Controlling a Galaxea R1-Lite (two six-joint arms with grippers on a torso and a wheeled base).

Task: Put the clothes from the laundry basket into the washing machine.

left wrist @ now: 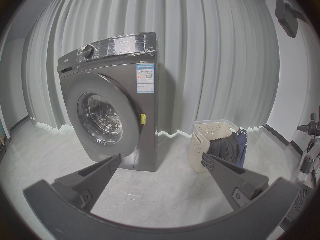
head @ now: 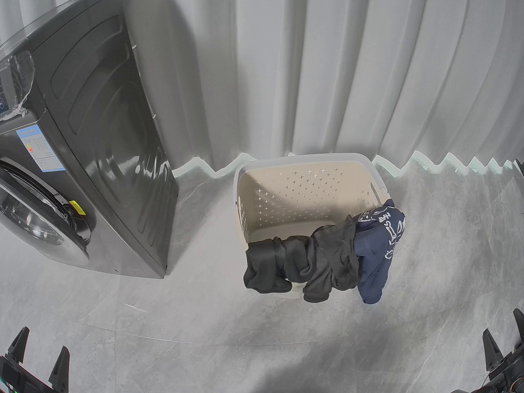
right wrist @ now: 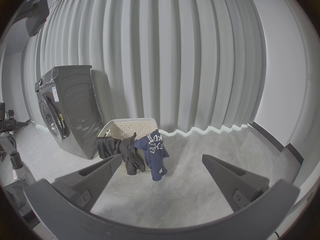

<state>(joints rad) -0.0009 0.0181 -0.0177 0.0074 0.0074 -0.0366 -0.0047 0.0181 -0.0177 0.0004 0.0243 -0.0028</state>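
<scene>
A cream laundry basket [head: 305, 184] [left wrist: 208, 132] [right wrist: 128, 126] stands on the floor by the curtain. A black garment [head: 305, 260] [left wrist: 224, 148] [right wrist: 121, 149] and a navy printed garment [head: 379, 241] [left wrist: 243, 145] [right wrist: 154, 150] hang over its near rim. The dark grey washing machine [head: 93, 137] [left wrist: 113, 107] [right wrist: 71, 107] stands to the left with its round door [head: 33, 214] [left wrist: 100, 119] ajar. My left gripper [head: 39, 353] [left wrist: 160, 160] is open and empty low at the near left. My right gripper [head: 505, 337] [right wrist: 160, 160] is open and empty low at the near right.
A pleated white curtain [head: 327, 66] runs along the back behind the basket and the machine. Bare grey floor [head: 218, 323] lies between me and the basket.
</scene>
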